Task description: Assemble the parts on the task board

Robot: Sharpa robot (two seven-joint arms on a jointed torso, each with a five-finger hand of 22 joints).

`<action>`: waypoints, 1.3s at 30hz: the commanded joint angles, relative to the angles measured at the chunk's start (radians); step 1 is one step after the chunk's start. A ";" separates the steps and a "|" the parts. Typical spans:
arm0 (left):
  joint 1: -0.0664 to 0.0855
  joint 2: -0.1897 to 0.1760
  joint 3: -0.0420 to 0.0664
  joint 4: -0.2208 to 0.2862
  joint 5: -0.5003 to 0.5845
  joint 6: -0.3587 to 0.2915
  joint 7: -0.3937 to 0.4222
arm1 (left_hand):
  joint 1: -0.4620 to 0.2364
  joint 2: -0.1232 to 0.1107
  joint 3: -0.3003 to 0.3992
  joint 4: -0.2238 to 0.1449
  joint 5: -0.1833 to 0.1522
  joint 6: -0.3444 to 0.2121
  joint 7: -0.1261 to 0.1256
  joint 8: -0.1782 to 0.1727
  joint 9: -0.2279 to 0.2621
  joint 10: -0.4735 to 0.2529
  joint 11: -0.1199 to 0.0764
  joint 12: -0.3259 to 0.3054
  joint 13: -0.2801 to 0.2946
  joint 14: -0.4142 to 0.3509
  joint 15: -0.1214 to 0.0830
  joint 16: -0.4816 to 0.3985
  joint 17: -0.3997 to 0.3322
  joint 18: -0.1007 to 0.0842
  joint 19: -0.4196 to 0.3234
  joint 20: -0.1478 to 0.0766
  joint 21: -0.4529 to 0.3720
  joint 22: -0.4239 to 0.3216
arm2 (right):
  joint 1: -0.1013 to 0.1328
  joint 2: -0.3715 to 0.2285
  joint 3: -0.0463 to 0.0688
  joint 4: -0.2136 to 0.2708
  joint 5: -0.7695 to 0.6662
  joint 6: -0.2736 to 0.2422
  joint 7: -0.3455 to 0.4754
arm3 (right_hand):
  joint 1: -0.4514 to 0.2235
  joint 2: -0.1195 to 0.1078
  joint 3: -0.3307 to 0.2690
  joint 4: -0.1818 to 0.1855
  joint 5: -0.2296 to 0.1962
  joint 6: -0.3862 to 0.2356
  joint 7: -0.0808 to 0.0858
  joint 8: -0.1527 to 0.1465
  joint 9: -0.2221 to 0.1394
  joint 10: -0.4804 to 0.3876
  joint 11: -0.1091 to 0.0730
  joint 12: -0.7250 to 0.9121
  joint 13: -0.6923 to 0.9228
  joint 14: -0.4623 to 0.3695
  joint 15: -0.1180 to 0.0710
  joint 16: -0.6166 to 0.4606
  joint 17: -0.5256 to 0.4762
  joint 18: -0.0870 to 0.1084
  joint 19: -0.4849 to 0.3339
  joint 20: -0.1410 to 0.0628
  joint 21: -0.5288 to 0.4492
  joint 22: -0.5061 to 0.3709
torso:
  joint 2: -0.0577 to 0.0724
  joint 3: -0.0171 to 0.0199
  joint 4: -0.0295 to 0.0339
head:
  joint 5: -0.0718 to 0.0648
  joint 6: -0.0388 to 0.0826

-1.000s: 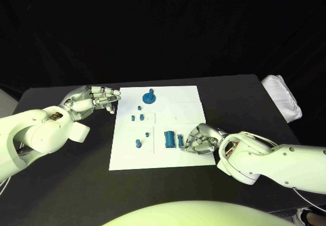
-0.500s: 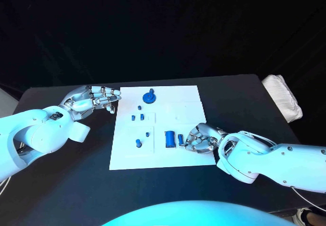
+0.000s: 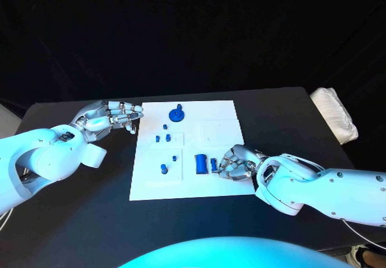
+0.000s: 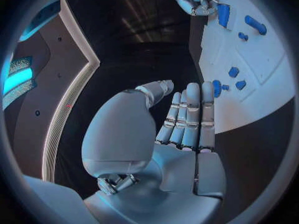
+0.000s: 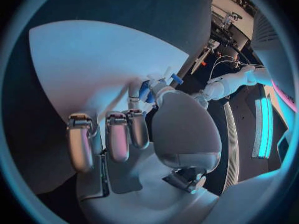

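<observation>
Head view, left to right: the left hand (image 3: 109,118) hovers just off the left edge of the task board (image 3: 153,184), fingers loosely apart and holding nothing, while the right hand (image 3: 234,163) rests at the board's right side, curled beside the narrow blue part (image 3: 213,165) and the wider blue block (image 3: 200,163). I judge the step is picking up that narrow part; the next move calls for a firm pinch and clean lift. Right wrist view shows fingertips (image 5: 145,95) closing around a blue piece (image 5: 177,78), though a secure hold cannot be told.
</observation>
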 commanded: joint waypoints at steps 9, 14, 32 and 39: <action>0.000 0.001 0.000 0.000 -0.004 0.009 -0.001 | -0.007 0.008 0.010 0.006 0.000 -0.016 0.030 0.010 -0.005 -0.018 0.004 0.009 -0.004 -0.008 0.006 0.007 -0.003 0.013 -0.003 0.006 0.000 0.003 | 0.000 0.001 0.000 -0.010 0.016 0.059 -0.034 | 0.036 -0.019 0.015 -0.027 0.001 0.003 -0.003 -0.007 -0.003 0.066 -0.008 -0.004 0.209 0.091 -0.005 0.002 0.208 -0.007 0.106 -0.005 0.004 0.263 | -0.001 -0.0005 -0.0012 | 0.000 0.000; 0.000 0.001 0.000 0.001 -0.004 0.009 -0.003 | 0.002 0.009 0.014 0.000 0.001 -0.019 0.029 0.012 -0.005 -0.023 0.004 0.012 -0.005 -0.009 0.005 0.009 -0.003 0.014 -0.003 0.006 0.000 0.003 | 0.000 0.002 0.000 -0.010 0.050 0.070 -0.034 | 0.036 -0.028 0.015 -0.030 0.001 0.003 -0.002 -0.007 -0.003 0.066 -0.007 -0.003 0.209 0.091 -0.005 0.002 0.207 -0.007 0.106 -0.004 0.004 0.263 | 0.000 -0.0010 -0.0015 | -0.003 -0.002; 0.000 0.007 0.000 -0.006 0.000 0.007 0.008 | -0.015 0.003 0.004 0.012 -0.001 -0.026 0.032 0.019 -0.007 -0.031 0.006 0.021 -0.005 -0.010 0.009 0.013 -0.004 0.013 -0.005 0.010 -0.003 0.001 | 0.020 -0.023 0.001 -0.029 0.320 0.073 0.235 | 0.004 -0.055 -0.007 -0.002 -0.001 -0.026 0.015 -0.029 -0.015 0.059 0.006 -0.019 0.203 0.089 0.005 -0.003 0.198 -0.001 0.100 0.001 -0.022 0.256 | -0.009 -0.0023 -0.0031 | -0.003 0.012; -0.007 0.031 -0.001 -0.023 0.027 -0.014 0.049 | -0.034 -0.010 -0.035 0.048 -0.005 -0.044 0.032 0.045 -0.010 -0.051 0.009 0.056 -0.004 -0.069 0.017 -0.032 -0.030 0.013 -0.029 0.022 -0.086 -0.050 | 0.073 -0.032 0.002 -0.101 0.545 0.088 0.431 | 0.014 -0.059 -0.012 -0.005 0.002 -0.061 0.034 -0.054 -0.025 0.047 0.023 -0.044 0.194 0.087 0.019 -0.006 0.190 0.003 0.094 0.012 -0.046 0.250 | -0.027 -0.0089 -0.0080 | 0.002 0.028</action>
